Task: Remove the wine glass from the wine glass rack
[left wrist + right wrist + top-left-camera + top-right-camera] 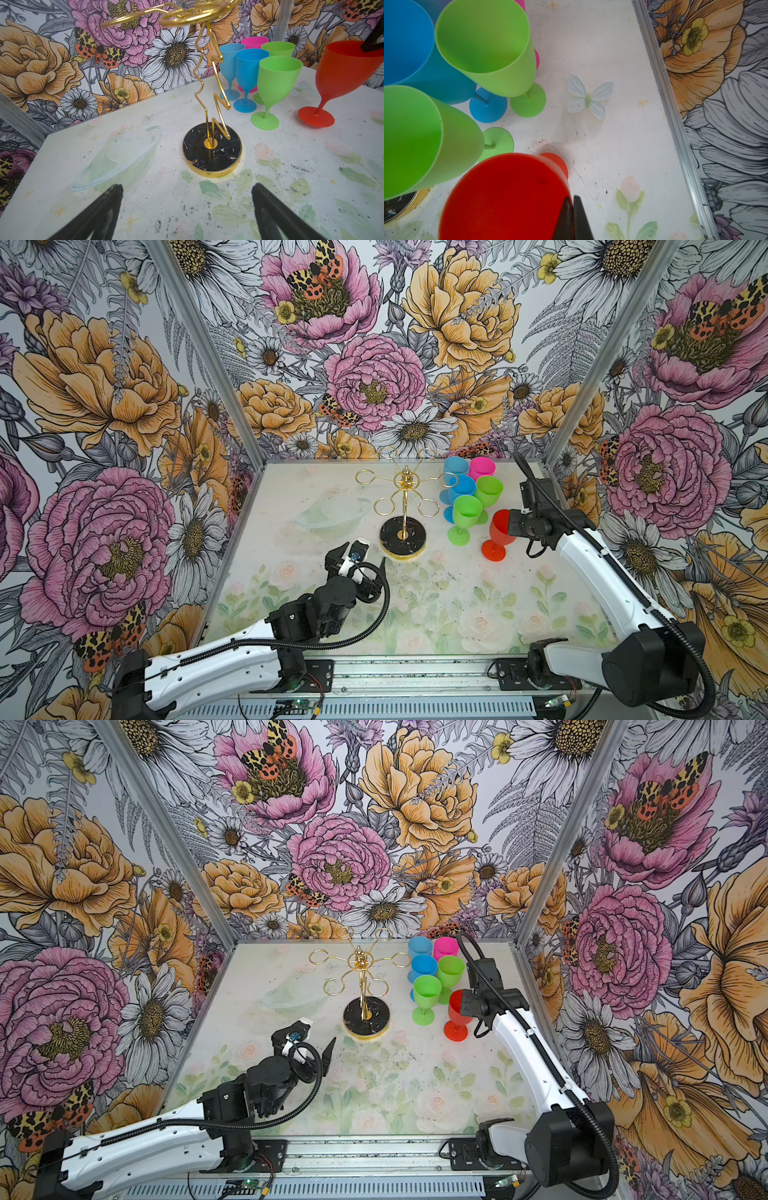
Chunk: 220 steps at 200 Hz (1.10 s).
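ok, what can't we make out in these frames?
Wine glass rack: loops cut off by the left wrist view's top edge.
Red glass foot: mostly behind its own bowl in the right wrist view.
Pink glass stem: behind the green glass in both top views.

A pale shape is printed on the flower-printed table [457, 593] amid floral walls [374, 364].

wine glass rack [402, 536]: gold wire, zigzag pole, six looped arms, round black gold-rimmed base
rack pose: set upright, base flat
wine glass [500, 531]: red, opaque, stemmed
glass pose: tilted, mouth up
glass place: off the rack, right of its base in both top views, near but apart
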Each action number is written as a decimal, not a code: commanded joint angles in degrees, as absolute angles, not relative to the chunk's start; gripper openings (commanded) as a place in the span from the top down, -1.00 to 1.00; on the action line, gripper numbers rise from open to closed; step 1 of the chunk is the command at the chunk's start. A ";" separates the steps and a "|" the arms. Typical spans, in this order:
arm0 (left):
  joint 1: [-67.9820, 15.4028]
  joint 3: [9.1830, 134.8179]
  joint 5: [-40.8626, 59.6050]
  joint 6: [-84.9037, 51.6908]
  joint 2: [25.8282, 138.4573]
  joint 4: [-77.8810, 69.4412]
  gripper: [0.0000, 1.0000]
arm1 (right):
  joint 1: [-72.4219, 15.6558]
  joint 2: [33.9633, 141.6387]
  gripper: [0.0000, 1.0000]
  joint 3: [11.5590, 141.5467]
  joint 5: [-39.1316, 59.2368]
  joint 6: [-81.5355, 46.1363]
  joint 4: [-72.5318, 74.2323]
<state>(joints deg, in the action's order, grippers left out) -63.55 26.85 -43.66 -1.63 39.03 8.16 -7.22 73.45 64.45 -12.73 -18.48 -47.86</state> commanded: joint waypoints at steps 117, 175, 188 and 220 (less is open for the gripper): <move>-57.90 23.89 -39.74 -7.65 28.08 14.24 -0.97 | -4.66 84.01 1.00 71.18 -7.29 -16.32 -42.36; -56.61 27.10 -39.42 -5.02 31.87 14.89 -0.97 | -4.61 86.46 1.00 72.71 -6.94 -16.44 -42.19; -56.28 27.42 -39.46 -4.83 32.15 14.92 -0.97 | -4.66 86.74 0.99 73.00 -6.65 -16.44 -42.19; -54.87 27.60 -39.46 -4.58 32.09 15.51 -0.97 | -4.66 86.75 0.77 73.26 -6.41 -16.79 -42.19</move>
